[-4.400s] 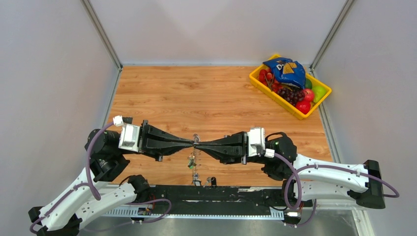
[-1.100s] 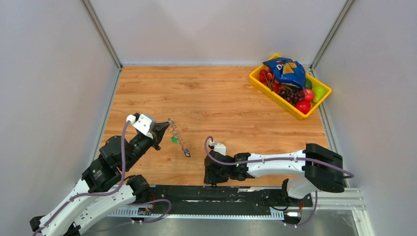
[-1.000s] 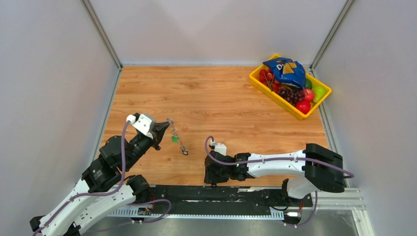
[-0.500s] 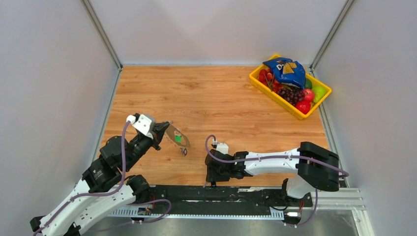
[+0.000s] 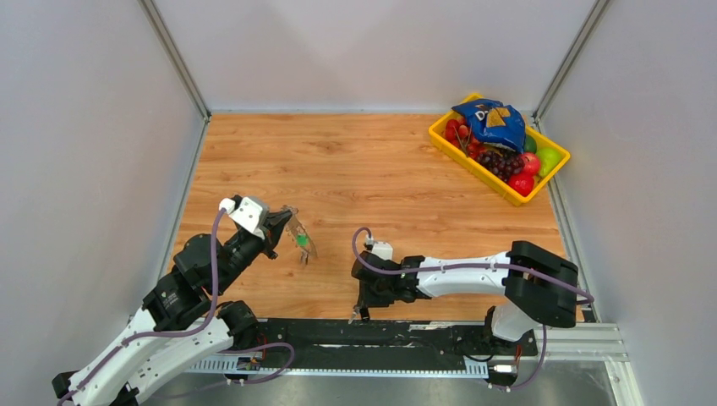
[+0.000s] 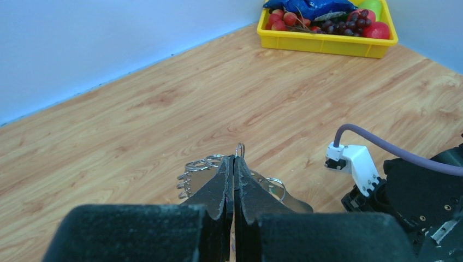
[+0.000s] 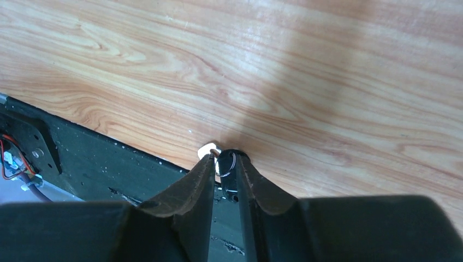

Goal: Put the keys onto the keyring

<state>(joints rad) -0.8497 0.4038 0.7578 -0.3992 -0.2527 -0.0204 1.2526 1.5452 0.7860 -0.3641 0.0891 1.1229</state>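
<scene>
The keyring (image 5: 302,241) and its keys (image 5: 300,240) have swung closer to the left gripper (image 6: 233,159) at 9 o'clock, which is clamped tight on the ring. At 6 o'clock the right gripper (image 7: 225,161) has its jaws narrowly apart around a loose key (image 7: 227,165); I cannot tell whether it grips the key. The yellow basket (image 6: 327,49) at 1 o'clock holds fruit (image 5: 507,165) and a blue bag (image 5: 490,118).

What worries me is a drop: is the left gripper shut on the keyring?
Yes, the left gripper pinches the keyring between closed jaws.

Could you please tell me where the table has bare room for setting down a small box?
The wooden table lies bare from the back wall to the arms, left of the yellow plastic fruit tray. Crowded: the near edge around the left hand with the beaded silver keyring, and the right hand.
</scene>
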